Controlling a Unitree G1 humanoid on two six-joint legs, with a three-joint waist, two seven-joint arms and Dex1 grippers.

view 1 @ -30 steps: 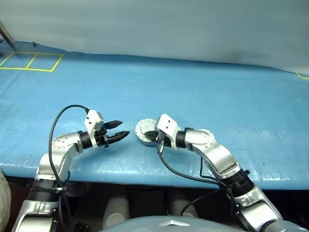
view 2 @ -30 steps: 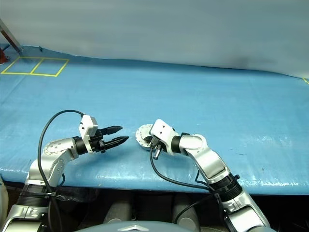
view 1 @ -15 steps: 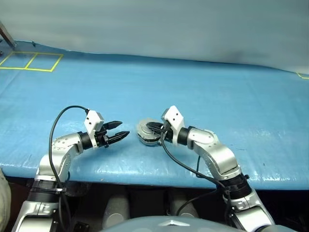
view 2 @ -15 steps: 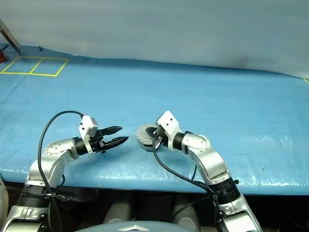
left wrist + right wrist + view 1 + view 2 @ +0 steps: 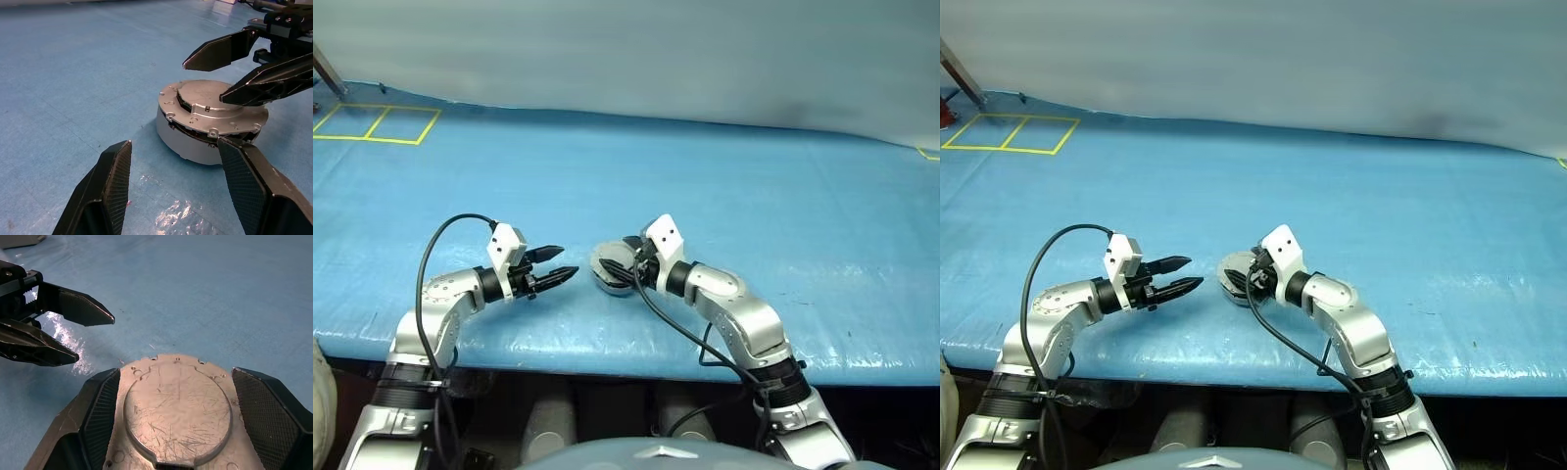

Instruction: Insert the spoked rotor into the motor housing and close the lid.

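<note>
The motor housing (image 5: 195, 142) sits on the blue table cover (image 5: 724, 176), near the front edge and about in the middle between the two arms. The lid (image 5: 215, 110) lies flat on top of it, plain grey side up. In the left wrist view a thin dark gap shows between the lid's rim and the housing on the near side, so the lid looks set on but maybe not pressed all the way down. The spoked rotor cannot be seen; if it is inside, the lid hides it.

The right gripper (image 5: 628, 262) is at the right side of the housing. Its two black fingers (image 5: 100, 413) stand wide apart, one on each side of the lid, with a small gap to the lid's edge. It has hold of nothing. A second ago this claw was closed, its fingertips at the top of the lid, which lay about flat on the housing. Half a second ago the lid was still lying flat. Now the claw has spread its fingers.

The left gripper (image 5: 560, 264) is just to the left of the housing, pointing at it, not touching. Its fingers are partly apart and hold nothing. It has stayed in the same place and the same shape the whole time
</note>
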